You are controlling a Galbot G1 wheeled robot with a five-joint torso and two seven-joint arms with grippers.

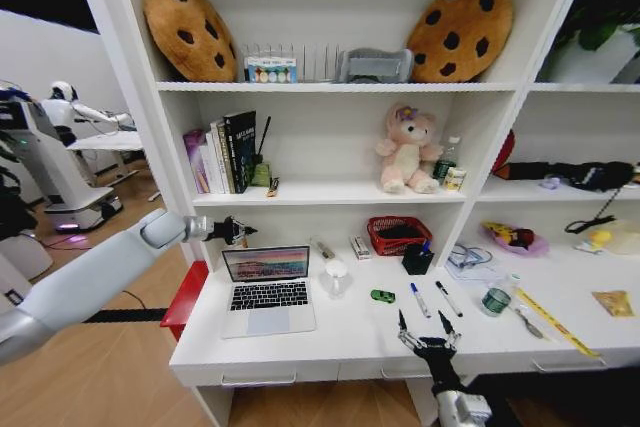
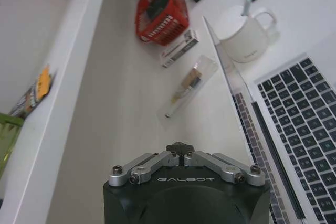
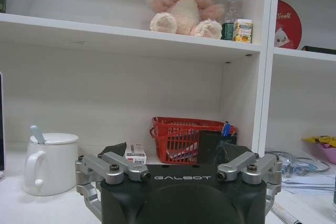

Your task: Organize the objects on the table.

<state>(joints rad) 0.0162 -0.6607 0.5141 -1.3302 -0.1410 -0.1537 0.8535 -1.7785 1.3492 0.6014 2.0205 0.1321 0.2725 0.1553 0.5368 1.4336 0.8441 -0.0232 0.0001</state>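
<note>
The left gripper (image 1: 243, 232) hangs over the back left of the white table (image 1: 350, 332), just above the lid of the open silver laptop (image 1: 267, 289) — its fingers drawn together, grasping nothing. Right of the laptop stands a white mug (image 1: 336, 277) with a spoon in it; behind it lie a small clear packet (image 2: 188, 84) and a little box (image 2: 179, 49). Next comes the tiny green toy car (image 1: 382, 296), then the red basket (image 1: 399, 235) and the black pen cup (image 1: 417, 259) at the back. Two pens (image 1: 420, 299) lie beside the car. At the front edge the right gripper (image 1: 429, 334) hovers near them, fingers spread apart, holding nothing.
</note>
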